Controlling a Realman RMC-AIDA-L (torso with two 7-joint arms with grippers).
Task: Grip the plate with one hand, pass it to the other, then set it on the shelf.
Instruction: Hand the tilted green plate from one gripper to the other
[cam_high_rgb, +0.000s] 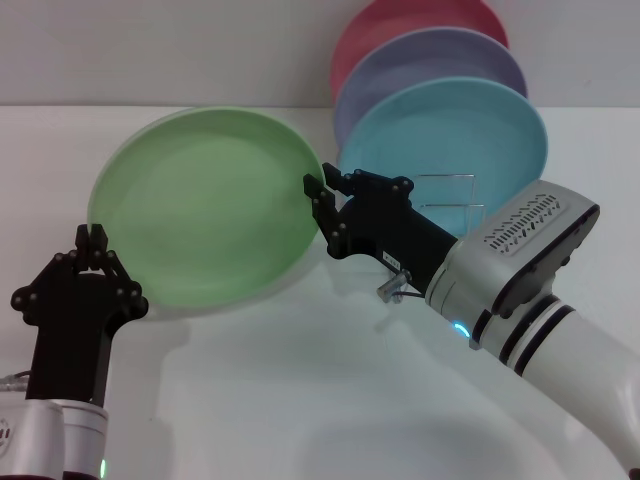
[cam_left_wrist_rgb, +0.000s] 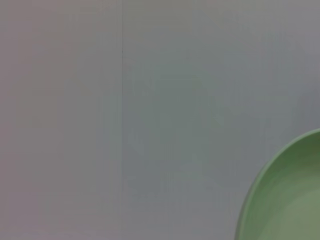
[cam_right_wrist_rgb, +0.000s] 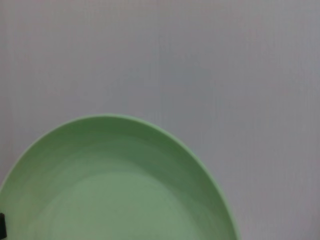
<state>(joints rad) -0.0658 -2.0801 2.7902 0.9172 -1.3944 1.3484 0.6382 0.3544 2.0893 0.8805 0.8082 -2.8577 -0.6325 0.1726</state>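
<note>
The light green plate (cam_high_rgb: 205, 205) is held up above the white table, tilted toward me. My right gripper (cam_high_rgb: 318, 200) is shut on its right rim, one finger in front and one behind. My left gripper (cam_high_rgb: 92, 236) points upward at the plate's lower left rim with its fingertips together; it pinches the rim. The plate fills the lower part of the right wrist view (cam_right_wrist_rgb: 115, 190) and shows only in a corner of the left wrist view (cam_left_wrist_rgb: 290, 200). The silver wire shelf (cam_high_rgb: 450, 195) stands just behind my right gripper.
A turquoise plate (cam_high_rgb: 470, 130), a lavender plate (cam_high_rgb: 440, 60) and a pink plate (cam_high_rgb: 400, 25) stand upright in a row at the back right, in and behind the wire shelf. The white table (cam_high_rgb: 300, 400) spreads in front of me.
</note>
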